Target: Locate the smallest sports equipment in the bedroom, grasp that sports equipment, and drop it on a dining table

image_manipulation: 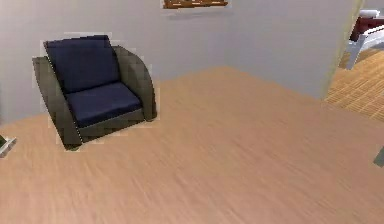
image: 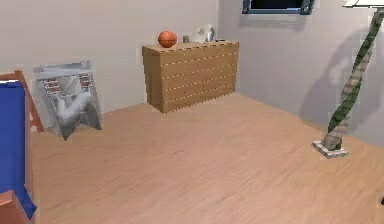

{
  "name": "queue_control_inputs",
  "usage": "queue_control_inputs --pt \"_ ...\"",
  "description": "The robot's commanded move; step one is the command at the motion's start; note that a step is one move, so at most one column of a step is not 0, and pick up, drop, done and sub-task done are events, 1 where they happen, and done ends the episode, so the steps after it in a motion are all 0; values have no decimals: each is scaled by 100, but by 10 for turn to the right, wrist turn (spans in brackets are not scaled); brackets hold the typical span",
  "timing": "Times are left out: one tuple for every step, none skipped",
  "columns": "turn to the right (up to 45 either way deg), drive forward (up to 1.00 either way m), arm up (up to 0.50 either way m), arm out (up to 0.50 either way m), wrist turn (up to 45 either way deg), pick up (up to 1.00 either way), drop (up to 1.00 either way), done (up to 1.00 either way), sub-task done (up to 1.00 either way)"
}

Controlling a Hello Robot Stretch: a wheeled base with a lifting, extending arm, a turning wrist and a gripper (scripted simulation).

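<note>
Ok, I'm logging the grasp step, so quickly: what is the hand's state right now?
Hand: cannot be told. The orange ball sits on top of the dresser.

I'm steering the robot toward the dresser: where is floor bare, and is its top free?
Bare floor runs between the picture and the striped trunk, to the dresser. Crowded: its top, with orange ball and small items; the right end looks bare. Floor right of the armchair is bare.

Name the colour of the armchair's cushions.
Dark navy blue; the armchair shows best in the arm side view.
</note>
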Motion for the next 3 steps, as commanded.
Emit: queue_control_inputs --pt "0 85 0 0 0 0 0 0 0" --pt "-120 0 0 0 0 0 0 0 0" --pt "0 100 0 0 0 0 0 0 0"
